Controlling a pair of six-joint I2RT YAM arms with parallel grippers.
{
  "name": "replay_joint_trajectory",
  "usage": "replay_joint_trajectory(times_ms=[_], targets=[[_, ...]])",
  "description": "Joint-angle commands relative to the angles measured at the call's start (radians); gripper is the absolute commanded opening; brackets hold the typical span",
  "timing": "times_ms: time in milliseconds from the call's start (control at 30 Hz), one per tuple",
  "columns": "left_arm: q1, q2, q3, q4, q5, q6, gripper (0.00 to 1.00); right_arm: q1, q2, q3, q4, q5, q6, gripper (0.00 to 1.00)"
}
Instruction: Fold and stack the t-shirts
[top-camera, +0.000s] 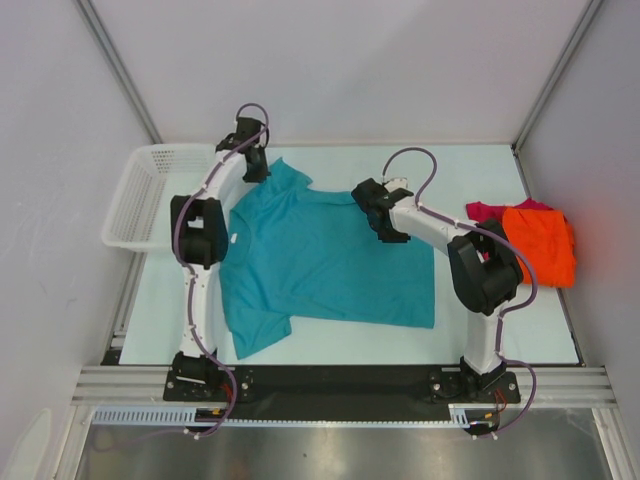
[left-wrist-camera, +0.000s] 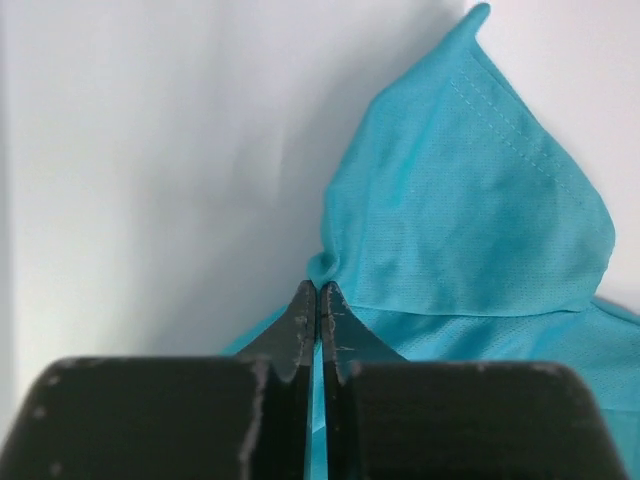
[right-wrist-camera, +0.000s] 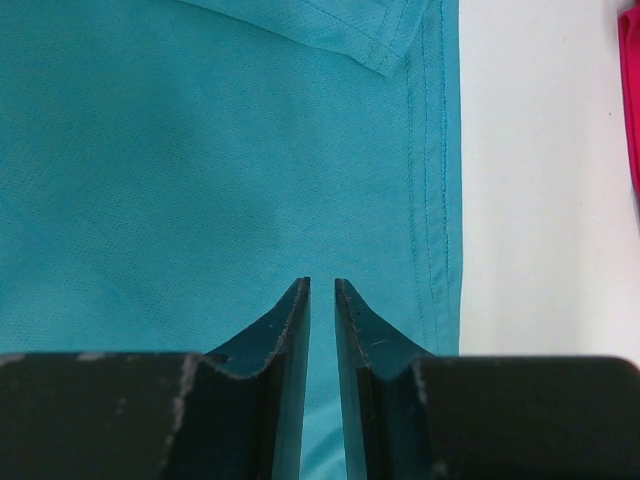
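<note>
Shirts, three — teal (top-camera: 330, 255) in left hand (left-wrist-camera: 318, 288) pinch, orange (top-camera: 540, 240), magenta (top-camera: 485, 210) — right hand (right-wrist-camera: 321, 285) unclear.

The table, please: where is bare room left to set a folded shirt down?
Free: the far strip between teal t-shirt and back wall, and the near strip before the black rail. Crowded: right, by the orange t-shirt and right arm.
</note>
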Motion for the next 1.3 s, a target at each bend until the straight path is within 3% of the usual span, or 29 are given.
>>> replay_joint_trajectory(times_ms=[0, 333, 567, 1033, 1267], targets=[[-0.001, -0.068, 0.05, 0.024, -0.044, -0.003, 0.0, 0.001, -0.031, -0.005, 0.011, 0.023, 0.016, 0.21], [-0.012, -0.16, -0.08, 0.068, -0.036, 0.003, 0.0, 0.003, -0.034, -0.005, 0.007, 0.028, 0.016, 0.21], [-0.042, -0.365, -0.41, 0.202, -0.03, 0.001, 0.0, 0.001, -0.024, -0.003, 0.017, 0.026, 0.016, 0.21], [-0.125, -0.525, -0.567, 0.274, -0.094, 0.009, 0.0, -0.003, -0.044, -0.045, 0.034, 0.02, 0.024, 0.21], [-0.199, -0.761, -0.862, 0.387, -0.11, 0.006, 0.0, -0.003, -0.046, -0.055, 0.047, 0.017, 0.024, 0.21]])
